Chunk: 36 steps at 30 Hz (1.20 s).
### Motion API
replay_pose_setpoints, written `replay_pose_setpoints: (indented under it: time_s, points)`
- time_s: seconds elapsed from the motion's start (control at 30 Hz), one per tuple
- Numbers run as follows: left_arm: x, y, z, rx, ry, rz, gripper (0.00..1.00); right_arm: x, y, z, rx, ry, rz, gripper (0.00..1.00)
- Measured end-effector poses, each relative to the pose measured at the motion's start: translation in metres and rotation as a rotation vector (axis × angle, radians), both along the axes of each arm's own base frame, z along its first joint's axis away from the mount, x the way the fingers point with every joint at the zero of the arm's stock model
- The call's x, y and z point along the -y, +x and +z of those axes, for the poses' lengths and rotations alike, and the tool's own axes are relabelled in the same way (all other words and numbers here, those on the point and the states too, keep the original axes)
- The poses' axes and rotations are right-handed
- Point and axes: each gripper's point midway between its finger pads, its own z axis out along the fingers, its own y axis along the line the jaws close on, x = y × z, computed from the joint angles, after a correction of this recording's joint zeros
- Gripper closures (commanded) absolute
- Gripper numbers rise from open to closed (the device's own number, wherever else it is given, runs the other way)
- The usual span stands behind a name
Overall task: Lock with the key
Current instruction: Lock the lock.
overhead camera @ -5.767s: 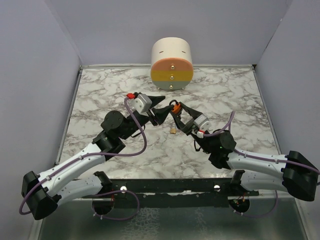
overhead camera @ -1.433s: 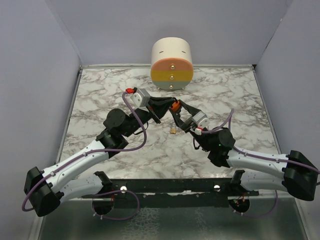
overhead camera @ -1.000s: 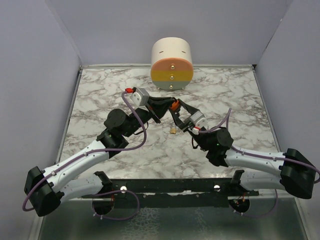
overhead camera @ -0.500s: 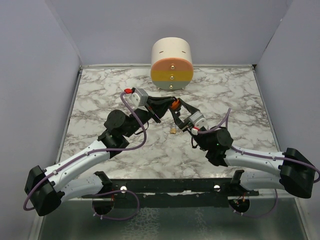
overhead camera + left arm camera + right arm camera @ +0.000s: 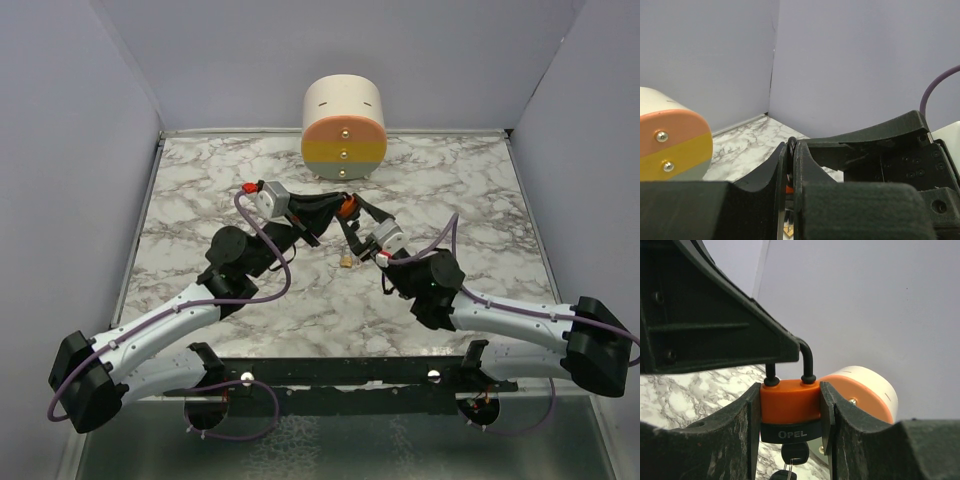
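Right gripper grasping orange padlock, key inserted beneath, left gripper clenched on shackle

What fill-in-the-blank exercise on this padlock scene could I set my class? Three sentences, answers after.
1. The right gripper clamps the padlock by its ___ body.
2. The black band under that body bears the word ___.
3. The drum at the back has a face striped peach, ___ and green.
Missing words: orange; OPEL; yellow.
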Motion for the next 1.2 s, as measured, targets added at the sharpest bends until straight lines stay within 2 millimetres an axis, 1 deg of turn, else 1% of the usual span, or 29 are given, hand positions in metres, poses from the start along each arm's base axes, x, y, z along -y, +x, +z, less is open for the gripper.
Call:
replay_pose_setpoints:
  time_s: [0.1,0.37,0.73,0.93,1.07,1.1,1.2]
  points:
    - [-0.001,0.001,0.001,0.007,-0.010,0.006,1.00,-0.003,0.000,0.007,0.005,-0.009,0.000,0.99]
    - [-0.006,0.001,0.020,0.057,-0.067,0.019,1.00,-0.009,-0.002,0.028,0.033,-0.025,-0.015,0.99]
    - [-0.002,0.007,0.021,0.075,-0.082,0.028,1.00,-0.008,0.001,0.033,0.020,-0.034,-0.045,0.99]
    - [0.000,0.010,0.024,0.094,-0.102,0.031,1.00,-0.006,0.002,0.040,0.028,-0.041,-0.074,0.99]
    - [0.001,0.012,0.024,0.104,-0.114,0.033,1.00,-0.006,0.004,0.041,0.025,-0.057,-0.098,0.99]
    - [0.001,0.013,0.020,0.100,-0.110,0.034,1.00,-0.006,0.004,0.041,0.022,-0.062,-0.102,0.99]
    - [-0.001,0.013,0.020,0.110,-0.121,0.038,1.00,-0.009,0.003,0.042,0.026,-0.072,-0.105,0.99]
